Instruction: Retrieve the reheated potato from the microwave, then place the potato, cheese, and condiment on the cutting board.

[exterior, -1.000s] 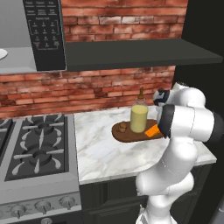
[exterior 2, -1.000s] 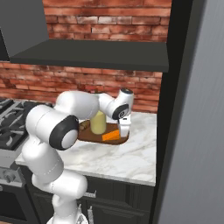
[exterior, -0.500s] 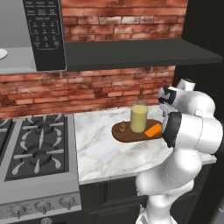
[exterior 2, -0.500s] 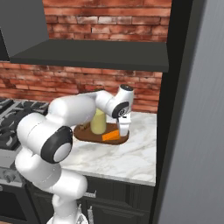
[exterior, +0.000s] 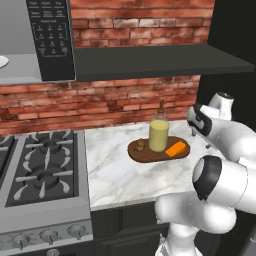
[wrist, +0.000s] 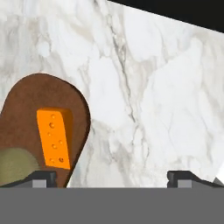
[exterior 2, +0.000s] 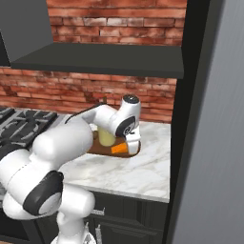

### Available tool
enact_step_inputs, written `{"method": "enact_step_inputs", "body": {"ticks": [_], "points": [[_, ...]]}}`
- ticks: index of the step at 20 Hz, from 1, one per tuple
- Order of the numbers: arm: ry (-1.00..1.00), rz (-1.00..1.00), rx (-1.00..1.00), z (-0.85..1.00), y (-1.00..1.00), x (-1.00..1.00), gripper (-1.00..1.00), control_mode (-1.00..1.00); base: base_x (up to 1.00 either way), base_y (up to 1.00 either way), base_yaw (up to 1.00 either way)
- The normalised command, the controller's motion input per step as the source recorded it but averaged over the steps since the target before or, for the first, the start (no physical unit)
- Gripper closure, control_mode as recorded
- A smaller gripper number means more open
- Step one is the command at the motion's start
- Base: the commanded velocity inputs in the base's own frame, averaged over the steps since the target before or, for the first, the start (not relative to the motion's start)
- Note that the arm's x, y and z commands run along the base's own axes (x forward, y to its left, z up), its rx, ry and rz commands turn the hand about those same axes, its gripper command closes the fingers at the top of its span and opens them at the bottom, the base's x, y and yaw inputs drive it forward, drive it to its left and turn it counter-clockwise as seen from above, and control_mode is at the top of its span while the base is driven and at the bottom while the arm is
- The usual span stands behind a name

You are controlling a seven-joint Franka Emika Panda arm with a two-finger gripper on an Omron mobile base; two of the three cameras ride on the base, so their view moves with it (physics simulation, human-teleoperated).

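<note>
Red brick is backing a white marble tabletop (exterior: 120,175) beside a black stove (exterior: 42,167), with the microwave (exterior: 30,42) hanging over the stove's end. Near the tabletop's back edge the cutting board (exterior: 145,154), a dark brown oval, is carrying all three foods. The potato (exterior: 141,144), a small brown-tan lump, is sitting at the board's stove-side end; it is probably firm and light, easiest pinched across its middle. The condiment (exterior: 159,134), a pale yellow bottle with a narrow brown neck, is standing upright at the centre of the board; likely smooth and a little slippery, it wants a hold around the belly rather than the neck. The cheese (wrist: 54,138), a flat orange slab dotted with small holes, is lying at the board's other end; thin and low, it would need gripping by its long edges. The tool (wrist: 111,177) is hovering above bare marble just off that end, jaws spread wide and holding nothing. From the right side the arm is hiding much of the board, so contact between bottle and cheese is hard to judge.
</note>
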Motion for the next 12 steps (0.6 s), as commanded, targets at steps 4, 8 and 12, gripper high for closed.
{"method": "enact_step_inputs", "body": {"ticks": [4,8,12], "points": [[-0.09,0.27,-0.18,0.28,0.2,-0.51,-1.0,-1.0,0.0,0.0,0.0],[0.0,0.29,-0.13,0.3,0.29,-0.49,-1.0,-1.0,0.0,0.0,0.0],[0.0,0.26,-0.12,0.31,0.38,-0.44,-1.0,-1.0,0.0,0.0,0.0]]}}
